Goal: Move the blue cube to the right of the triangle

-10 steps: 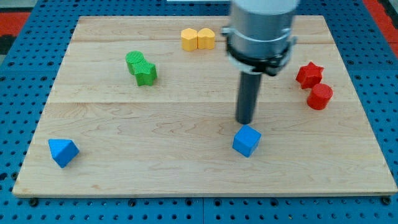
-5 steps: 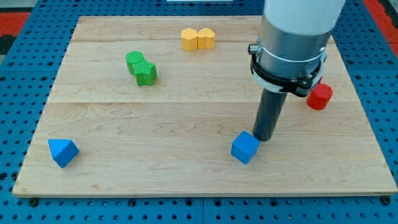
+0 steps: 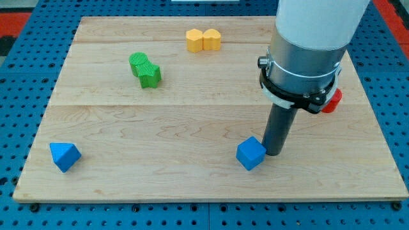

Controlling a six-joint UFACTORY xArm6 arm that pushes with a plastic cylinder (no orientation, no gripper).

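The blue cube [image 3: 250, 153] sits on the wooden board [image 3: 192, 128] low in the view, right of centre. My tip [image 3: 274, 153] is down on the board at the cube's right side, touching or nearly touching it. The blue triangle [image 3: 64, 156] lies near the board's bottom left corner, far to the left of the cube.
Two green blocks [image 3: 146, 69] lie together at the upper left. Two yellow blocks [image 3: 203, 39] sit side by side near the top edge. A red block [image 3: 332, 100] shows at the right, partly hidden behind the arm. A blue pegboard surrounds the board.
My tip moved from above the cube to its right side and down the view. The blue cube has shifted slightly left and down. The arm now covers one red block and part of the other.
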